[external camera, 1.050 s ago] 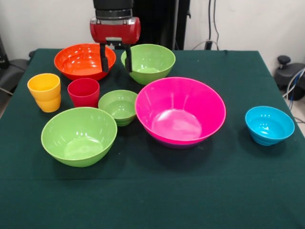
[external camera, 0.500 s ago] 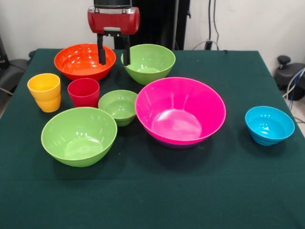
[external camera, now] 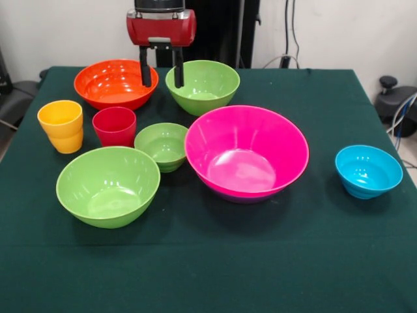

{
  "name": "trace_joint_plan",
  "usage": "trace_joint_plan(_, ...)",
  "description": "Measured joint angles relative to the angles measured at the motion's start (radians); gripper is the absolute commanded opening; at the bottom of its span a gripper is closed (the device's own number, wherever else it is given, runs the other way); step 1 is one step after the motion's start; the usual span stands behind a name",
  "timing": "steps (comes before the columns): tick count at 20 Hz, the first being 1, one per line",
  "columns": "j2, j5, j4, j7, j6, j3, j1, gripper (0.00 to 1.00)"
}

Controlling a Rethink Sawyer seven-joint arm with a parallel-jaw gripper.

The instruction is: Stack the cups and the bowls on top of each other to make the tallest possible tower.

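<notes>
Gripper (external camera: pixel 161 81) shifted right, fingers apart, between orange bowl (external camera: pixel 114 83) and green bowl (external camera: pixel 203 85), both empty.

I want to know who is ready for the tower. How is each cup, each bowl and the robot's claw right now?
gripper: open, empty, raised
orange bowl: upright, empty
far green bowl: upright, empty
yellow cup: upright
red cup: upright
small green bowl: upright, empty
near green bowl: upright, empty
pink bowl: upright, empty
blue bowl: upright, empty
</notes>
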Motion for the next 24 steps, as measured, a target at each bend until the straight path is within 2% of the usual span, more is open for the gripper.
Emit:
trace_joint_plan(6,0.001,-0.011,0.014,0.000,-0.006,0.000,-0.017,1.00)
trace_joint_plan(9,0.001,-0.035,0.028,0.000,-0.020,0.000,-0.047,1.00)
trace_joint_plan(16,0.018,-0.127,0.056,0.000,-0.071,-0.002,-0.137,1.00)
trace_joint_plan(20,0.048,-0.177,0.059,0.000,-0.090,-0.011,-0.161,1.00)
trace_joint_plan(24,0.090,-0.224,0.059,0.000,-0.115,-0.031,-0.156,1.00)
